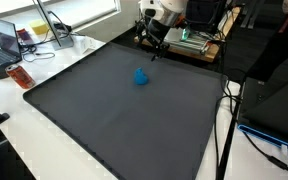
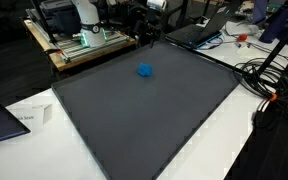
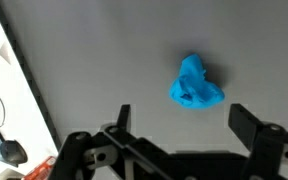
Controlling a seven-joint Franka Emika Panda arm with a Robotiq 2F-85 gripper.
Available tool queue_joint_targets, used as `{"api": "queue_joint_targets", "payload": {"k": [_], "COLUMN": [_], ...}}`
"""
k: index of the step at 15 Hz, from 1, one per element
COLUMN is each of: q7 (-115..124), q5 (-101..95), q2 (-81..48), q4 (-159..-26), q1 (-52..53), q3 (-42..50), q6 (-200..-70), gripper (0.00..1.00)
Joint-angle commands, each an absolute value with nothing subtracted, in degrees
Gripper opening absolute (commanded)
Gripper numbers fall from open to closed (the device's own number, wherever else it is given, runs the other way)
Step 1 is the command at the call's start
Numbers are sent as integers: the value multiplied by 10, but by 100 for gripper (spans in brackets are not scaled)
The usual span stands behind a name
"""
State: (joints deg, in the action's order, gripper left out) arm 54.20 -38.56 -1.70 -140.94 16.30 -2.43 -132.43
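Observation:
A small blue crumpled object (image 1: 141, 77) lies on the large dark grey mat (image 1: 104, 120), toward its far side. It shows in both exterior views (image 2: 145, 70) and in the wrist view (image 3: 195, 83). My gripper (image 1: 156, 43) hangs above the mat's far edge, well above the blue object and a little behind it. In the wrist view its two fingers (image 3: 184, 122) are spread wide with nothing between them, and the blue object lies on the mat (image 3: 104, 60) just beyond the fingertips.
The mat (image 2: 154, 120) covers a white table. A laptop (image 1: 4, 45), cables and a red item (image 1: 21, 77) sit at one side. A wooden rack with equipment (image 2: 84, 45) stands behind the arm. Cables (image 2: 269, 85) lie off the other side.

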Motion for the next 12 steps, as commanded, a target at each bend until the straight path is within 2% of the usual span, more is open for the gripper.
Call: {"api": "queue_joint_targets", "payload": {"k": [1,3,7,8,9,12], "q7": [438,356,182,140,215,160], "q5": [-313,-255,-201,-194,-220,-213], "q2": [89,133,201,155,159,156], "q4": [-1510,-1553,-1638,-1584,-1596,-1581], "q1": [125,114,174,196,163,184], "q3": [-47,-48,46,79,29,71], "q6": [-1385,-1421,-1490,-1495,-1474,-1485], "gripper": [100,100,100,100,100,100]}}
